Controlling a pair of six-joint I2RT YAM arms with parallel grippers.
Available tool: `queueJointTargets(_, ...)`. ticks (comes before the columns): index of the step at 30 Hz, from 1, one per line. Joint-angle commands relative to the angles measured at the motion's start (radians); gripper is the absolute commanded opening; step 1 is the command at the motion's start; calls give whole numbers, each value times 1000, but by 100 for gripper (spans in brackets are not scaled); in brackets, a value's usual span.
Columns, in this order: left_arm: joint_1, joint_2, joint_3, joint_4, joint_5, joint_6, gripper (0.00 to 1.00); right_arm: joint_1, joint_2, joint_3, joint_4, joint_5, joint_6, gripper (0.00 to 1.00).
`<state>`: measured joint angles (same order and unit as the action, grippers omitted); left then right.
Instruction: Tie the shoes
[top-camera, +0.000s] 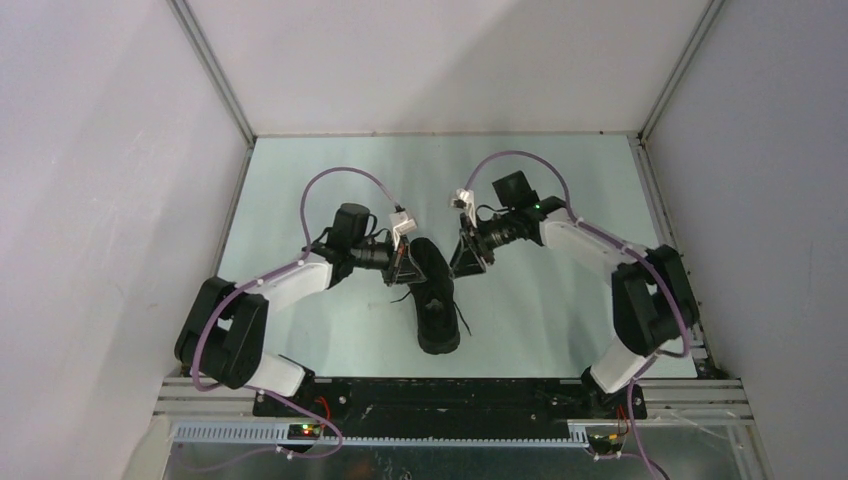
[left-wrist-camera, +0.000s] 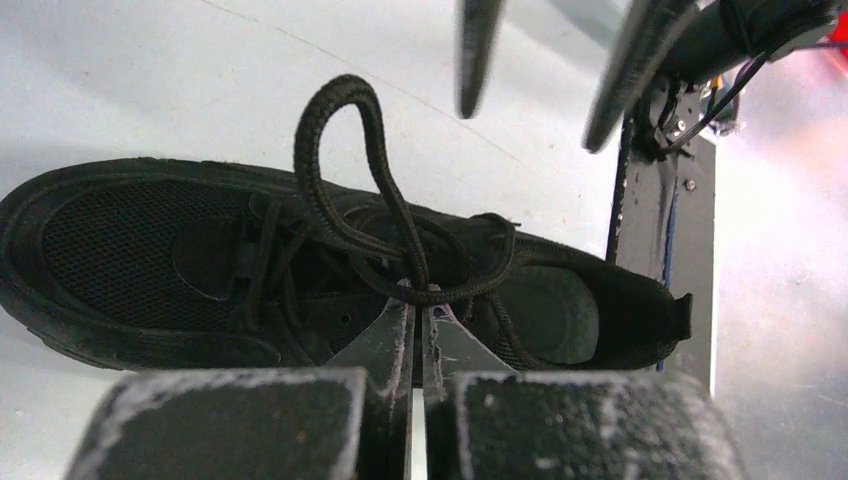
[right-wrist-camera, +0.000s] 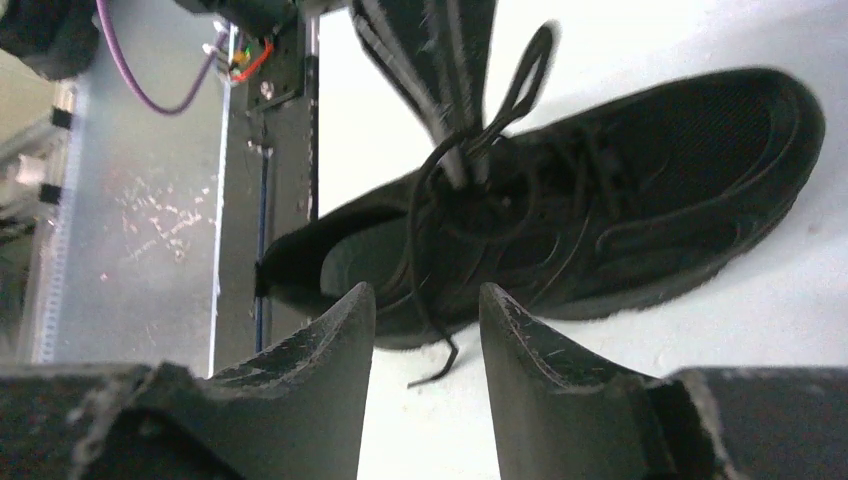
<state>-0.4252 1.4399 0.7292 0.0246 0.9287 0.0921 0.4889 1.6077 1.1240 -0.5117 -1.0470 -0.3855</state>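
A black low-top sneaker (top-camera: 434, 295) lies in the middle of the table, toe toward the back. It also shows in the left wrist view (left-wrist-camera: 150, 260) and in the right wrist view (right-wrist-camera: 640, 190). My left gripper (left-wrist-camera: 417, 300) is shut on a black lace where it crosses over the tongue. A lace loop (left-wrist-camera: 340, 150) stands up above its tips. My right gripper (right-wrist-camera: 425, 300) is open and empty, just off the shoe's right side. A loose lace end (right-wrist-camera: 440, 365) hangs down between its fingers without touching them.
The pale table (top-camera: 330, 190) is walled by white panels on three sides. A black base rail (top-camera: 440, 395) runs along the near edge behind the shoe's heel. Purple cables loop over both arms.
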Motion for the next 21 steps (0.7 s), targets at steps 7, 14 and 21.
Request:
queueJointTargets(7,-3,-1,35,-67,20,96,0,8,248,181,222,-113,259,44)
queueJointTargets(14,-3,-8,45,-80,15,111,0,3,332,222,264,-167,289,45)
queueJointTargets(21,-3,-5,41,-65,16,92,0,31,381,225,259,-283,317,46)
